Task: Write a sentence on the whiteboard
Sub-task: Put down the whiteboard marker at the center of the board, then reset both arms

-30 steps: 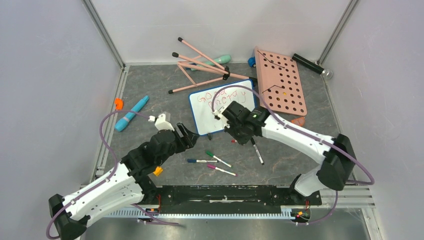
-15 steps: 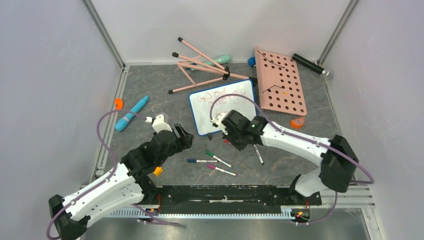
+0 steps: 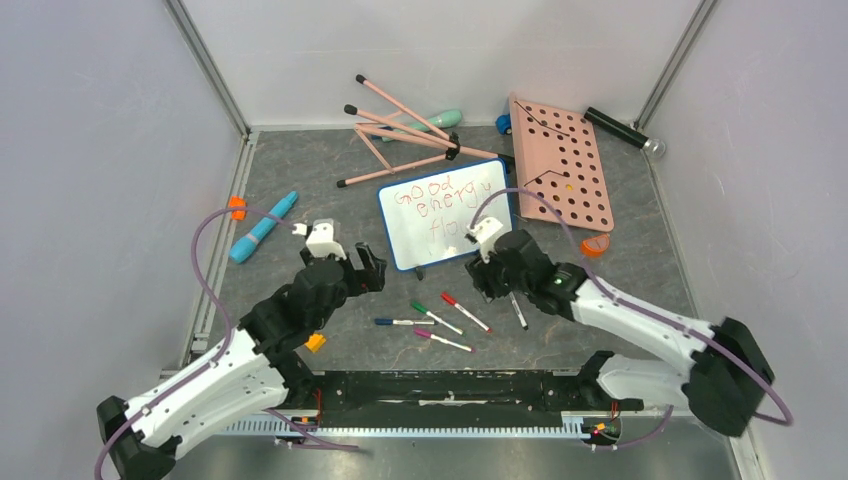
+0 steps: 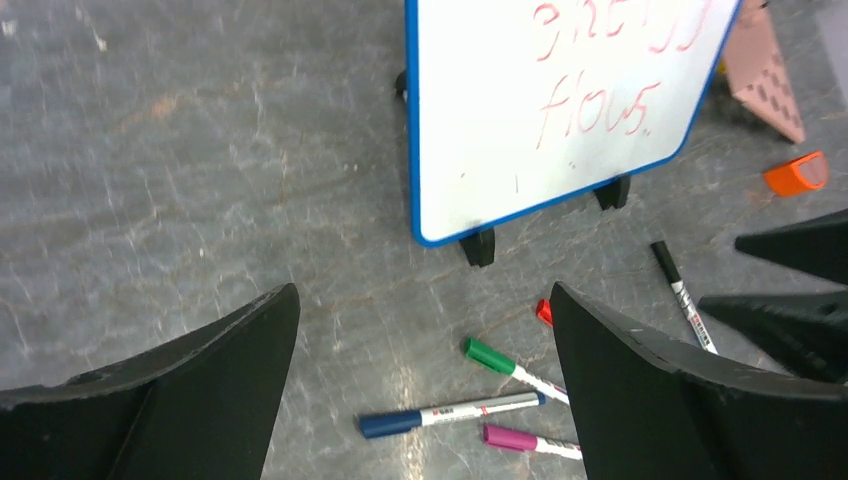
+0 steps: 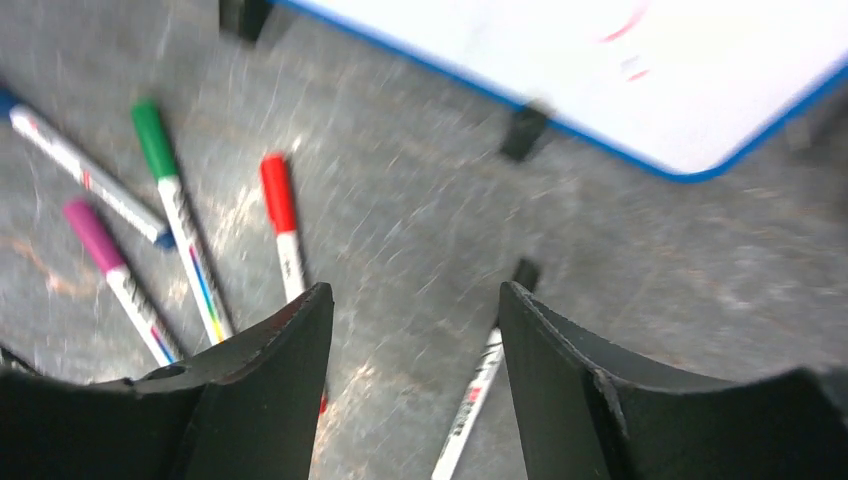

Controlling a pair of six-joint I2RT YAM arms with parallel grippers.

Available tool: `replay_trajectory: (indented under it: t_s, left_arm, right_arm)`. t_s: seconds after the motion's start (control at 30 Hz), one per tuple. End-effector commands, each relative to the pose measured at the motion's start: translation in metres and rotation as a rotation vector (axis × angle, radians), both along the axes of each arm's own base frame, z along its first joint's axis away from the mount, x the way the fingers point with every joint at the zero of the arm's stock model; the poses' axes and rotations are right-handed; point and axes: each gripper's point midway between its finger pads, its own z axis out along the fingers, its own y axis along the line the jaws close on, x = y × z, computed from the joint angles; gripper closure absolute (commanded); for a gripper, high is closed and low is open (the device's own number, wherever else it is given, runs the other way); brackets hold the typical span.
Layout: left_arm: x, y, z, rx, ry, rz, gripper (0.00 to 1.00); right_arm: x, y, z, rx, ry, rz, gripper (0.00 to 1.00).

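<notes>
The whiteboard, blue-rimmed on small black feet, stands mid-table with the red sentence in three lines. Its bottom line reads "flows" in the left wrist view. My right gripper hovers just off the board's near right corner, open and empty. A red marker lies capped on the table below it, and a black marker lies beside it. My left gripper is open wide and empty, near the board's left corner.
Green, blue and magenta markers lie in front of the board. A pink pegboard, a pink tripod and a black flashlight sit at the back. A blue pen-like object lies at the left.
My right gripper opened and let go of the red marker, which now lies on the table. The right hand turned and sank a little, uncovering the third line. My left gripper opened wider.
</notes>
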Motion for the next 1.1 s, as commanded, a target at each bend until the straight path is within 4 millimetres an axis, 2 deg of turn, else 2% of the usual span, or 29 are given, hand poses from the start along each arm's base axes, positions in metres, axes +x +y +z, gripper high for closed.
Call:
replay_trajectory:
  t_s: [0.0, 0.07, 0.1, 0.13, 0.23, 0.37, 0.47, 0.57, 0.6, 0.63, 0.67, 0.73, 0.77, 0.83, 0.93, 1.0, 1.07]
  left_arm:
    - [0.012, 0.004, 0.031, 0.038, -0.241, -0.06, 0.0]
    - [0.015, 0.01, 0.031, 0.062, -0.27, -0.033, 0.0]
    - [0.016, 0.013, 0.029, 0.093, -0.274, -0.028, 0.0]
    - [0.019, 0.018, 0.026, 0.132, -0.272, -0.013, 0.0]
    - [0.029, 0.034, 0.016, 0.271, -0.254, 0.06, 0.0]
    - [0.041, 0.055, 0.013, 0.402, -0.296, 0.178, 0.0]
    - [0.054, 0.073, 0.02, 0.438, -0.365, 0.27, 0.0]
    - [0.066, 0.103, 0.012, 0.418, -0.377, 0.374, 0.0]
    - [0.067, 0.113, 0.006, 0.402, -0.385, 0.406, 0.0]
    - [0.068, 0.12, 0.001, 0.376, -0.418, 0.426, 0.0]
    - [0.068, 0.125, 0.001, 0.35, -0.467, 0.436, 0.0]
    - [0.067, 0.136, -0.01, 0.329, -0.508, 0.461, 0.01]
    - [0.069, 0.14, -0.015, 0.336, -0.501, 0.465, 0.0]
    - [0.076, 0.143, -0.029, 0.422, -0.447, 0.441, 0.0]
    - [0.085, 0.145, -0.038, 0.471, -0.459, 0.418, 0.0]
    - [0.096, 0.139, -0.041, 0.476, -0.473, 0.366, 0.01]
    - [0.111, 0.127, -0.045, 0.486, -0.468, 0.266, 0.12]
  right_arm:
    - [0.044, -0.019, 0.071, 0.179, -0.321, -0.224, 0.38]
    - [0.052, -0.042, 0.085, 0.223, -0.444, -0.343, 0.38]
    - [0.054, -0.061, 0.089, 0.229, -0.508, -0.425, 0.36]
    - [0.055, -0.077, 0.092, 0.246, -0.566, -0.504, 0.32]
    - [0.053, -0.132, 0.091, 0.201, -0.73, -0.712, 0.3]
    - [0.047, -0.164, 0.096, 0.228, -0.849, -0.775, 0.31]
    - [0.047, -0.191, 0.09, 0.169, -0.88, -0.842, 0.31]
    - [0.046, -0.22, 0.079, 0.207, -0.936, -0.916, 0.29]
    - [0.041, -0.232, 0.07, 0.23, -0.973, -0.933, 0.28]
    - [0.036, -0.236, 0.066, 0.272, -1.016, -0.91, 0.23]
    - [0.033, -0.232, 0.064, 0.297, -1.046, -0.847, 0.16]
    - [0.035, -0.232, 0.051, 0.201, -1.025, -0.779, 0.03]
    - [0.039, -0.233, 0.043, 0.146, -0.985, -0.769, 0.02]
    - [0.036, -0.236, 0.04, 0.156, -0.986, -0.789, 0.02]
    - [0.034, -0.244, 0.031, 0.122, -0.97, -0.813, 0.02]
    - [0.034, -0.244, 0.026, 0.122, -0.947, -0.813, 0.02]
    - [0.032, -0.246, 0.025, 0.139, -0.95, -0.828, 0.02]
